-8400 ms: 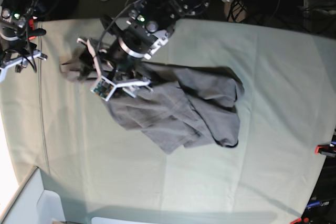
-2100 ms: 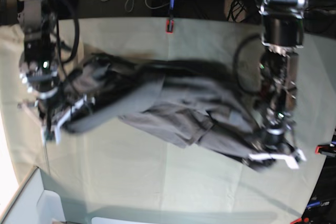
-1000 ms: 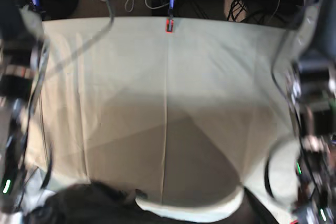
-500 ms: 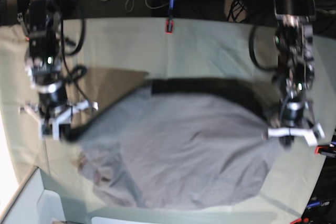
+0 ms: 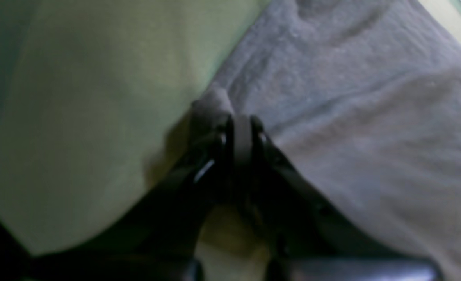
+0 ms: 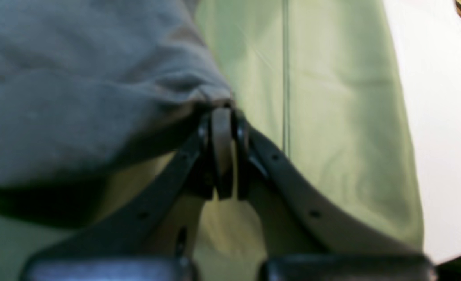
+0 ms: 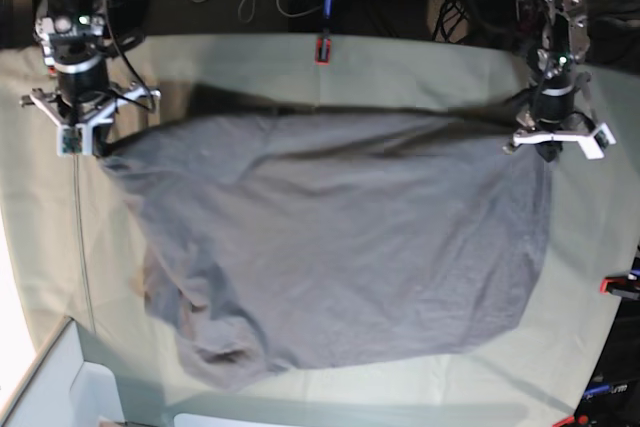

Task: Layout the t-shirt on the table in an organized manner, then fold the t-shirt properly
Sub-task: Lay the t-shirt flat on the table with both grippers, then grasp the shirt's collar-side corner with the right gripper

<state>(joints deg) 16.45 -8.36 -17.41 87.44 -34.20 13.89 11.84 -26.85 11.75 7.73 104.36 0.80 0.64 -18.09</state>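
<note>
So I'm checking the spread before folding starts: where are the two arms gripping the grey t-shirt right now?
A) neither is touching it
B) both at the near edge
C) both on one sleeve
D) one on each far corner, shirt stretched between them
D: the left gripper and right gripper each pinch a far corner of the t-shirt, which is spread wide between them.

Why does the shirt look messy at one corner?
The t-shirt is spread across the table, pinched at its two far corners by the left claw and the right claw. Its near corner below the right claw is bunched and wrinkled, not flat.
</note>
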